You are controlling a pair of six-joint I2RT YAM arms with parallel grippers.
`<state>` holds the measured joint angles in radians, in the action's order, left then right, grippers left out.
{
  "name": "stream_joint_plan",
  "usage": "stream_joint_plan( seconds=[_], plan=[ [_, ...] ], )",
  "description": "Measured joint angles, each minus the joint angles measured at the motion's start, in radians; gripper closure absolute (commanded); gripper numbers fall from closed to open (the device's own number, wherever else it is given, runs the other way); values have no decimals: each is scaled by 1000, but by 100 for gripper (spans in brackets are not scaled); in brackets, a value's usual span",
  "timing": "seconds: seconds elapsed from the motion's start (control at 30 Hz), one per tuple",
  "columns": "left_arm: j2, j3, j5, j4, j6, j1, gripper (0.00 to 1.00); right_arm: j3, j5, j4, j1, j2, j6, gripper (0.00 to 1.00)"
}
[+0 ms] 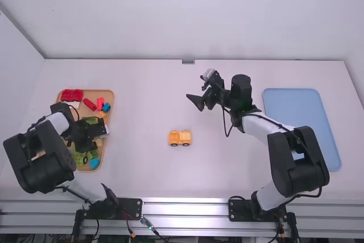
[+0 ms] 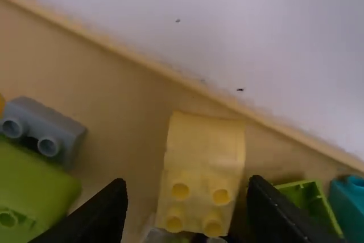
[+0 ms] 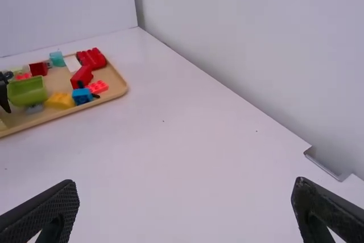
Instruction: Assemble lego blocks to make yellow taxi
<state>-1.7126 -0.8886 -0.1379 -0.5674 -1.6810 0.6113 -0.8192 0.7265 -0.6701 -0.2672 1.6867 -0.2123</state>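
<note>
Our left gripper [image 2: 187, 185] stands with its fingers parted, one on either side of a pale yellow block [image 2: 202, 152], low over the wooden tray [image 1: 111, 99] at the left. We judge the grasp is next. One finger sits close to a green open-topped piece [image 2: 304, 197], so closing could snag it or leave the grip crooked. The pale block lies near the tray's wall, and a careless turn could knock it there. If we pinch only its studded end, it may tip as we lift.

Our right gripper [image 3: 186, 185] is wide apart above the table, right of the middle and toward the far side. Nearer us, around the middle, the yellow car [image 1: 180, 138] stands on its wheels. It could roll or skew under a press, since neither gripper steadies it.

As for containers, the wooden tray holds the pale block and green piece, with a red block [image 1: 71, 95] at its far left, a blue block [image 3: 82, 95] and a yellow block [image 3: 60, 100] beside each other, a grey block [image 2: 42, 129], and a teal block [image 1: 95, 163] at the near end. The light blue tray [image 1: 296, 106] lies at the right, partly behind our right arm.
</note>
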Motion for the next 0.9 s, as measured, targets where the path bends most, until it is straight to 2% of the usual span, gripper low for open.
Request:
stream_joint_plan(
  seconds=[0.07, 0.27, 0.67, 0.8, 0.9],
  plan=[
    [0, 14, 6, 13, -5, 0, 46, 0, 0, 0, 0, 0, 0, 1],
    [0, 26, 19, 5, -23, 0, 58, 0, 0, 0, 0, 0, 2, 1],
    [0, 26, 11, 5, -29, 0, 66, 0, 0, 0, 0, 0, 0, 1],
    [0, 26, 11, 6, -29, 0, 74, 0, 0, 0, 0, 0, 2, 1],
    [0, 26, 11, 5, -29, 0, 74, 0, 1, 0, 0, 0, 3, 1]
  ],
)
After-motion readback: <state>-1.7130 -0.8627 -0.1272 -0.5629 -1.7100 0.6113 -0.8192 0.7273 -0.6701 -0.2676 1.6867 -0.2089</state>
